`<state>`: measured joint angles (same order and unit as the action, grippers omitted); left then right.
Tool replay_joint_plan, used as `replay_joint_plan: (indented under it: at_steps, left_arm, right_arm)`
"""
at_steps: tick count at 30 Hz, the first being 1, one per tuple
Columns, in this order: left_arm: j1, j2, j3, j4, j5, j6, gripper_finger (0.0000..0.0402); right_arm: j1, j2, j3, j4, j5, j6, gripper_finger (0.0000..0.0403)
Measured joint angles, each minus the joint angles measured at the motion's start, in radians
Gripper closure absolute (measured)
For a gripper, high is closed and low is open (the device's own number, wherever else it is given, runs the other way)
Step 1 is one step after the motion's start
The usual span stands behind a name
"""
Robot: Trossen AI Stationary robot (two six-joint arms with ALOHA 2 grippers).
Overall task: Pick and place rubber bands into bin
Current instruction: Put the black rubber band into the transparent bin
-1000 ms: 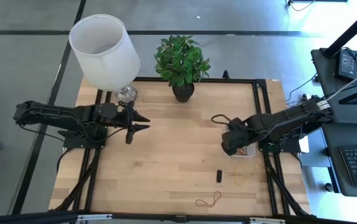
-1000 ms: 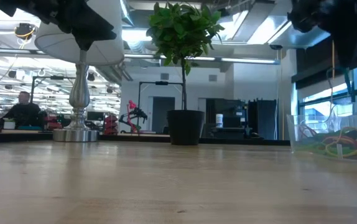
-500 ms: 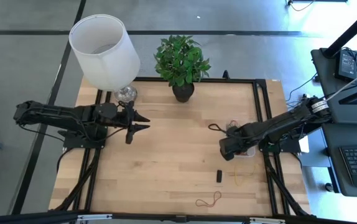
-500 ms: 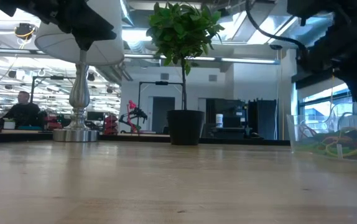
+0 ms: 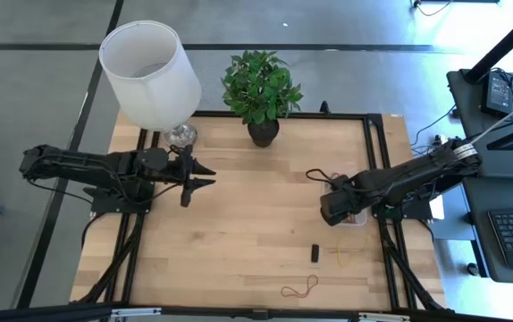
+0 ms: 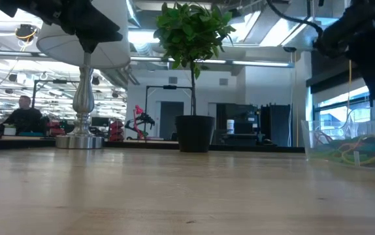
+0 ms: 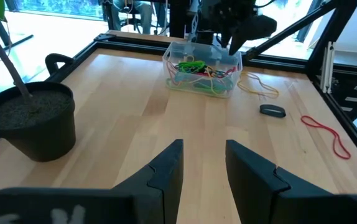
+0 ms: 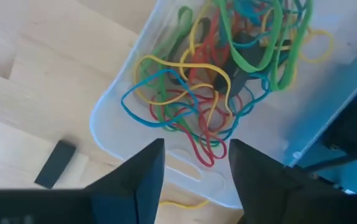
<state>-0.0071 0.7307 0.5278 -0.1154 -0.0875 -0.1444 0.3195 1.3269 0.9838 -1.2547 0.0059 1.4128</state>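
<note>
The clear bin (image 8: 166, 118) stands at the table's right edge (image 5: 357, 217) and holds a tangle of rubber bands (image 8: 222, 81) in several colours. My right gripper (image 8: 194, 177) hangs over the bin, pointing down, open, with nothing between its fingers; the high view shows it over the bin's left side (image 5: 332, 207). A yellow rubber band (image 5: 346, 250) and a red one (image 5: 299, 287) lie flat on the table nearer the front. My left gripper (image 5: 205, 176) waits open above the table's left part, its fingers (image 7: 203, 168) empty.
A small black block (image 5: 315, 253) lies just left of the yellow band. A potted plant (image 5: 261, 94) stands at the far edge and a lamp (image 5: 149, 76) at the far left. Bare wood lies between the two arms.
My right gripper has sunk a little over the bin, staying above its left side. The left arm has kept still.
</note>
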Motion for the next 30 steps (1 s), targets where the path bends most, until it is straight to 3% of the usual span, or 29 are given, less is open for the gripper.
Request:
replay_joint_plan:
  at_steps: [4,8,13,18,24,30]
  left_arm:
    - [0.000,0.000,0.000,0.000,0.000,0.000,0.0288]
    - [0.000,0.000,0.000,0.009,-0.012,0.000,0.0288]
    - [0.000,0.000,0.000,0.008,-0.024,0.006,0.0288]
    - [0.000,0.000,0.000,0.008,-0.027,0.075,0.0288]
    - [0.000,0.000,0.000,0.008,-0.035,0.076,0.0288]
    - [-0.004,0.000,0.001,0.007,-0.029,0.050,0.0288]
  right_arm:
    - [0.000,-0.015,0.030,-0.027,0.000,-0.004,0.0220]
    - [0.020,-0.029,0.060,-0.033,0.017,-0.004,0.0245]
    - [0.141,-0.029,0.119,-0.031,0.106,0.065,0.0312]
    - [0.293,-0.028,0.172,-0.014,0.121,0.201,0.0392]
    - [0.479,0.051,0.202,0.108,0.183,0.411,0.0399]
    - [0.556,0.249,0.252,0.123,0.140,0.611,0.0401]
